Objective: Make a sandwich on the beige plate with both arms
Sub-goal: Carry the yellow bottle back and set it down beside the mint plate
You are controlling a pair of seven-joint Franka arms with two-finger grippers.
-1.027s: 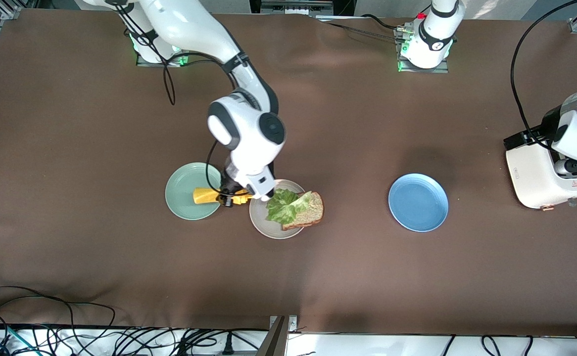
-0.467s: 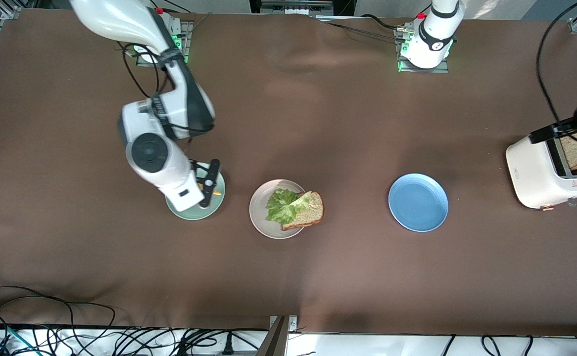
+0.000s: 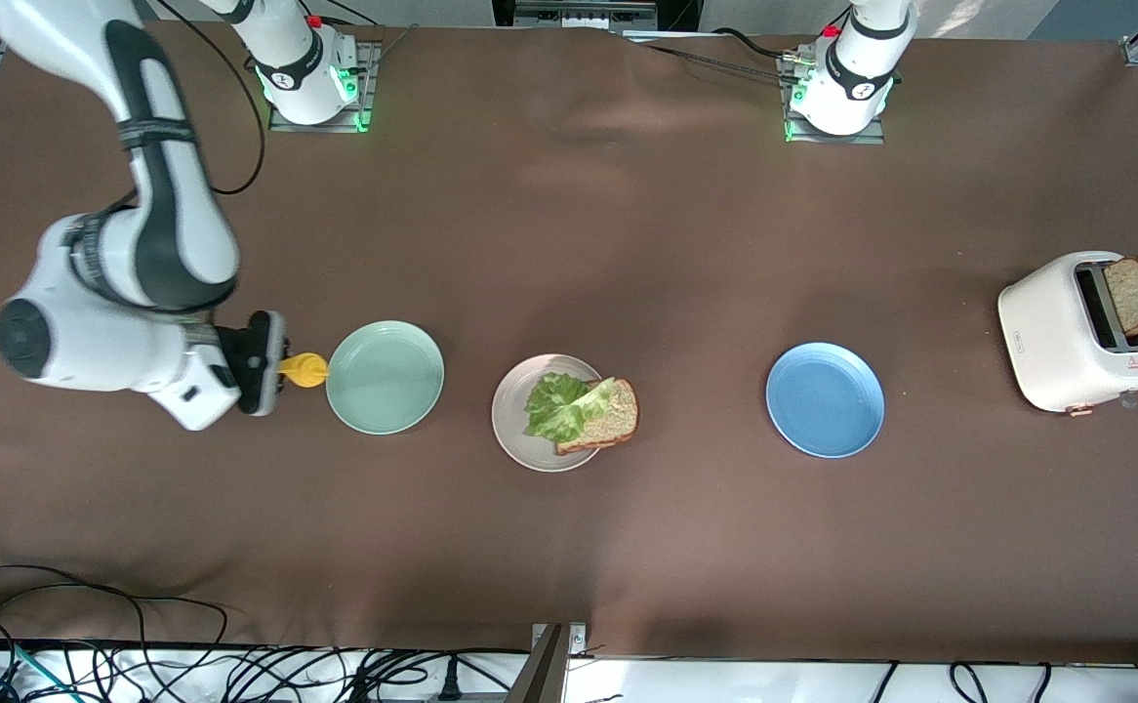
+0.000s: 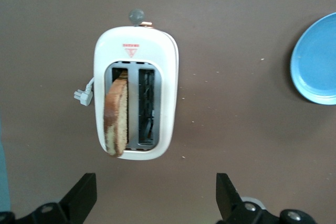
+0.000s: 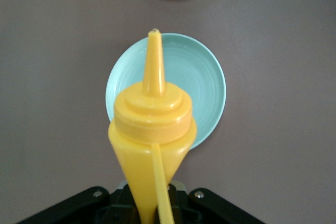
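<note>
Brown cloth covers my table. Nearest me sits the beige plate (image 3: pixel 515 436), with one bread slice (image 3: pixel 604 418) and lettuce (image 3: pixel 555 405) on it. Beside the mint plate (image 3: pixel 385 377), my right gripper (image 3: pixel 271 363) is clamped on the yellow sauce bottle (image 3: pixel 304 370), having swung off the sandwich. Farther up, my left gripper (image 4: pixel 156 199) hangs wide apart to the right of the toaster (image 3: pixel 1077 332); a moment ago it covered the slot. I should move back over the toaster, drop down and pinch the second slice (image 4: pixel 116 116) by its flat sides.
</note>
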